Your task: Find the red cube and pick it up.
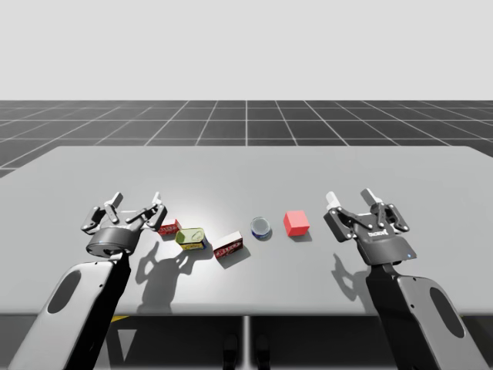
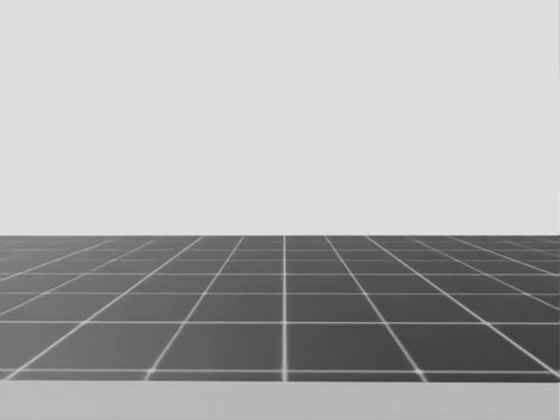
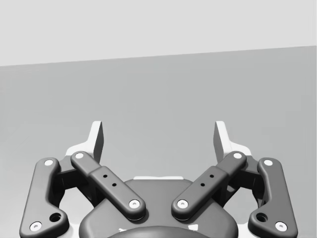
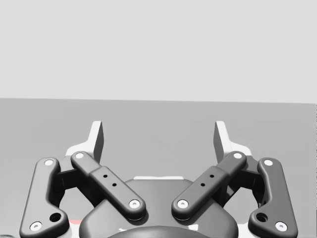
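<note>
Table point(image 1: 246, 166): open surface from the row of things back to the far edge. Left gripper point(image 1: 135, 199) low, fingers spread wide, holding nothing, just beside a red box point(image 1: 170, 227). Then can point(image 1: 190, 237), dark box point(image 1: 229, 248), bowl point(image 1: 261, 226). Red cube point(image 1: 296, 223): plain, flat on the table, right of centre. Right gripper point(image 1: 350, 196) near the cube's right, apart, wide, holding nothing.

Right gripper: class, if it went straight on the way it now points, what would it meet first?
Probably nothing: ahead of my open right gripper lies only bare table to its far edge. The red cube sits off to its side, not in line.
</note>
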Motion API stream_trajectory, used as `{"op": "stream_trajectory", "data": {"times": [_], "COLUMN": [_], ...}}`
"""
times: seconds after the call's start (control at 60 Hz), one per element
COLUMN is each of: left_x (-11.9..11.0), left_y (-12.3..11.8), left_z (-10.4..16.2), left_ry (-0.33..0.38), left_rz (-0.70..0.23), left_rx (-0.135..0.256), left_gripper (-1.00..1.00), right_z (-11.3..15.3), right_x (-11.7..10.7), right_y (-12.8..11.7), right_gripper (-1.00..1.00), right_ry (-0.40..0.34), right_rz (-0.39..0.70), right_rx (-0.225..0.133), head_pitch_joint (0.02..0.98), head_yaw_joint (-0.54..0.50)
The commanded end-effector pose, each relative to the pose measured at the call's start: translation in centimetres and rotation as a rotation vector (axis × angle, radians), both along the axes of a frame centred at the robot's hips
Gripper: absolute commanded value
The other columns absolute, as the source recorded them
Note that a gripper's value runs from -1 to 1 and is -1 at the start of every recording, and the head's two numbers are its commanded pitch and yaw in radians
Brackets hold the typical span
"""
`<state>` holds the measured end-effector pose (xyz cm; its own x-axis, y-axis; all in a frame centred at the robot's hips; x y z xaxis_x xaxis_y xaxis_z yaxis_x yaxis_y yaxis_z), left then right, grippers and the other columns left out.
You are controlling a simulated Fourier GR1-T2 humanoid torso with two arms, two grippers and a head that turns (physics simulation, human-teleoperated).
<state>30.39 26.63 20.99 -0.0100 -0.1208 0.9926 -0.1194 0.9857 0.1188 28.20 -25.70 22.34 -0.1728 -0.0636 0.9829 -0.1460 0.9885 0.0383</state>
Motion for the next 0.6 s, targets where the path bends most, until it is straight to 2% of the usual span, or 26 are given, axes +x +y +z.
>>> {"op": "stream_trajectory", "data": {"times": [0.017,0.067,0.15,0.233,0.6], "left_x": [-0.02,-0.03,-0.03,-0.03,-0.07], "left_y": [-0.02,-0.03,-0.02,0.01,0.05], "left_z": [0.00,0.01,0.04,0.05,0.03], "left_ry": [-0.001,-0.001,-0.001,-0.001,-0.003], "left_rz": [0.003,0.003,0.004,0.005,0.009], "left_rx": [0.007,0.008,0.007,0.008,0.015], "left_gripper": [-1.00,-1.00,-1.00,-1.00,-1.00], "right_z": [-0.13,-0.30,-0.21,-0.23,-0.23], "right_x": [-0.21,-0.08,0.06,0.11,0.21], "right_y": [0.03,0.02,-0.08,-0.10,-0.30], "right_gripper": [-1.00,-1.00,-1.00,-1.00,-1.00], "right_ry": [0.016,0.031,0.073,0.077,0.066], "right_rz": [-0.033,0.002,0.034,0.028,-0.004], "right_rx": [0.035,0.013,0.026,0.028,0.021], "head_pitch_joint": [0.081,0.085,0.102,0.132,0.413], "head_yaw_joint": [0.01,0.01,0.02,0.02,0.00]}}
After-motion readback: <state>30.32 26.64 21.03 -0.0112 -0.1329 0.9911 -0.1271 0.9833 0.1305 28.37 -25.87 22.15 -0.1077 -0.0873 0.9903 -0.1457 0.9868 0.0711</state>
